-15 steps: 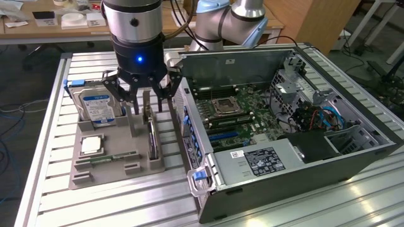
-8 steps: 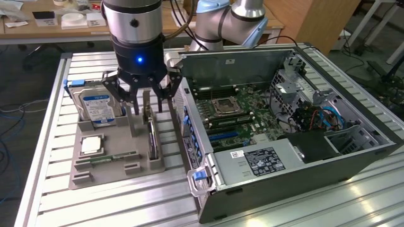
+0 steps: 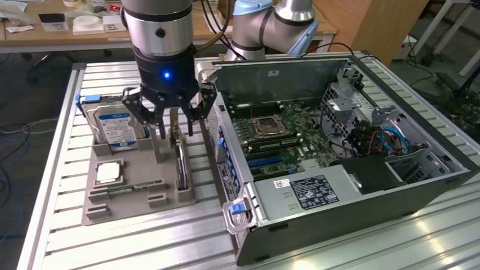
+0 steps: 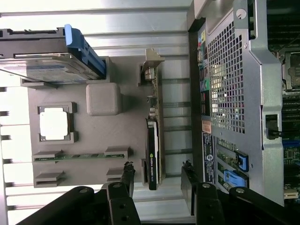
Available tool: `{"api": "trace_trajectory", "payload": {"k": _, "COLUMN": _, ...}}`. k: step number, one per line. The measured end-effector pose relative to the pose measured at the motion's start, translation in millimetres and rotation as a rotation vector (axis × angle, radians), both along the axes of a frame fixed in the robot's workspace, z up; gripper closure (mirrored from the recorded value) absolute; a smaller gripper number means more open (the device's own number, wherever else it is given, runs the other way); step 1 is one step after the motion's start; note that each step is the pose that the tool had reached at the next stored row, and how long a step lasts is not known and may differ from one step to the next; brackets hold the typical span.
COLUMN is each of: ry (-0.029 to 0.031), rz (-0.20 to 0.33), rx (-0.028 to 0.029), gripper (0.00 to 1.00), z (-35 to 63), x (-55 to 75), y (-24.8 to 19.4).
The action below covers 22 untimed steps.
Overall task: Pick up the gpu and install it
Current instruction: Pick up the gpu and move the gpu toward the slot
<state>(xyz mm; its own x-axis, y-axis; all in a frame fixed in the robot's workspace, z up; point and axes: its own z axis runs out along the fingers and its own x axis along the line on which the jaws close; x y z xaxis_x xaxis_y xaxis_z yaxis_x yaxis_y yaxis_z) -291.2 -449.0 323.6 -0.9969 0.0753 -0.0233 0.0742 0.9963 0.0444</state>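
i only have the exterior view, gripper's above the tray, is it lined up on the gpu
observer: yes. In the wrist view the gpu stands on edge in its slot, and the open gripper has one finger on each side of it.
operator: touching it
observer: no. Grey tray shows between the card and the left fingertip, and silvery table between the card and the right one.
operator: which end has the bracket
observer: the silvery bracket is at the end beside the hard drive. The fingers sit toward the card's other, black end.
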Motion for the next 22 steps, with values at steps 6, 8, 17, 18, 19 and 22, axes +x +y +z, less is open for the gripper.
{"api": "trace_trajectory", "payload": {"k": 6, "ry": -0.0001, "rz": 0.0, "rx": 0.0001, "gripper": 0.47, "z": -1.4, "x": 0.0, "y": 0.0}}
{"api": "trace_trajectory", "payload": {"k": 8, "ry": -0.0001, "rz": 0.0, "rx": 0.0, "gripper": 0.47, "z": -2.9, "x": 0.0, "y": 0.0}}
{"api": "trace_trajectory", "payload": {"k": 17, "ry": 0.0, "rz": 0.0, "rx": 0.0, "gripper": 0.47, "z": -8.7, "x": 0.0, "y": 0.0}}
{"api": "trace_trajectory", "payload": {"k": 18, "ry": 0.0001, "rz": 0.0, "rx": -0.0001, "gripper": 0.47, "z": -9.0, "x": 0.0, "y": 0.0}}
{"api": "trace_trajectory", "payload": {"k": 19, "ry": 0.0001, "rz": 0.0, "rx": -0.0001, "gripper": 0.47, "z": -9.3, "x": 0.0, "y": 0.0}}
{"api": "trace_trajectory", "payload": {"k": 22, "ry": 0.0, "rz": 0.0, "rx": 0.0, "gripper": 0.47, "z": -9.5, "x": 0.0, "y": 0.0}}
